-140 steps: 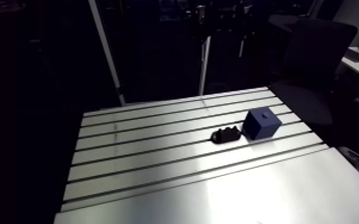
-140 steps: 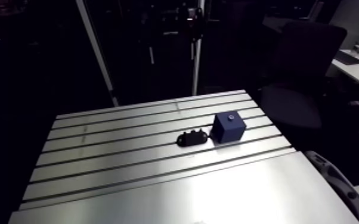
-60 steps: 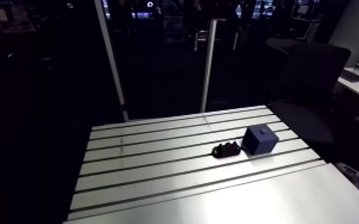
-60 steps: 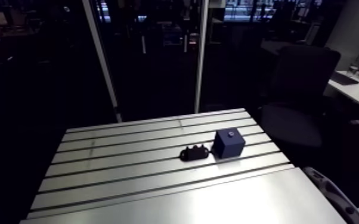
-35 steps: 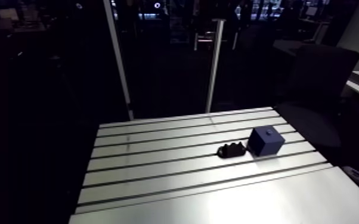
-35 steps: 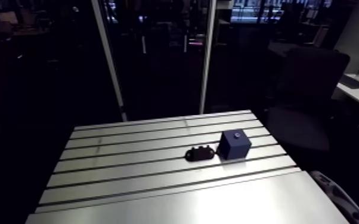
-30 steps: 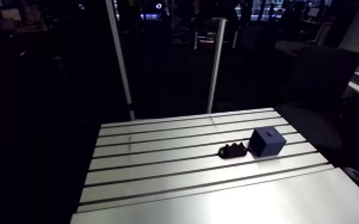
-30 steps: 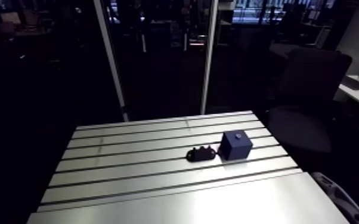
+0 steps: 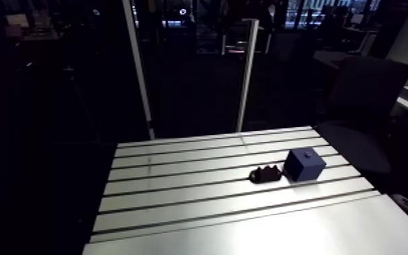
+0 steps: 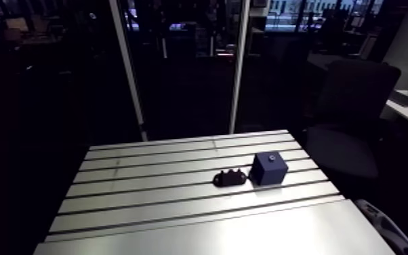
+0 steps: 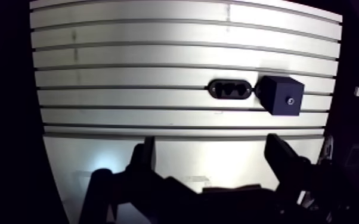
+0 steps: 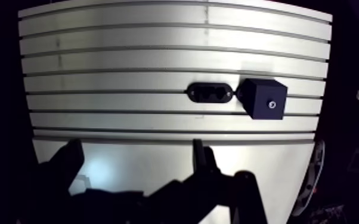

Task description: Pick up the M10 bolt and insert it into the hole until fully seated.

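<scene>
A dark blue cube (image 9: 306,164) stands on the slotted table (image 9: 179,197), with a small bolt head sticking up from its top face. Touching its side is a low black oval holder (image 9: 266,174) with small bumps on top and two dark recesses in the wrist view (image 11: 231,90). I cannot make out a second bolt. In the wrist view my gripper (image 11: 210,152) hangs high above the smooth front part of the table, well short of both things. Its two dark fingers (image 11: 143,154) stand wide apart with nothing between them. The gripper is out of the arm view.
The table's slotted part (image 10: 152,178) stretches left of the holder, and a smooth plate (image 10: 234,234) forms its front. A dark office chair (image 9: 362,115) stands off the far right corner. Two upright poles (image 9: 247,74) rise behind the back edge.
The arm view has shifted, so the table looks smaller and further off; the camera has moved. The cube and the holder have kept their places on the table.
</scene>
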Tool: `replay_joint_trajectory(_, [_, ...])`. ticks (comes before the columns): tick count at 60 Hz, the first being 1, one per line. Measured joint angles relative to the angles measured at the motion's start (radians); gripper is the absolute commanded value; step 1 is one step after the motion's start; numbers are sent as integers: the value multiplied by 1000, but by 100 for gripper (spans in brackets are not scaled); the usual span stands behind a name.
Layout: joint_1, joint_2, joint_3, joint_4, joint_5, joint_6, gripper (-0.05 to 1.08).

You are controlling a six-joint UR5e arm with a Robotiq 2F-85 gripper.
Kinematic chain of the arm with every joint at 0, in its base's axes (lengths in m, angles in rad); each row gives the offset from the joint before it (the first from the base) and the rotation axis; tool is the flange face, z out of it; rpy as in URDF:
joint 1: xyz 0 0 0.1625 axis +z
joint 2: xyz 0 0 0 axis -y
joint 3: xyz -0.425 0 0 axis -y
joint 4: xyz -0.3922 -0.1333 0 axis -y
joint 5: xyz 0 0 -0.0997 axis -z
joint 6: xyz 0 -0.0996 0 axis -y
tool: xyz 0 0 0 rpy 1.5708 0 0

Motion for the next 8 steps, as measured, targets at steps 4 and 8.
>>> replay_joint_trajectory(4, [0,0,1,0,0,0,1])
replay_joint_trajectory(8, [0,1,2,0,-1,0,1])
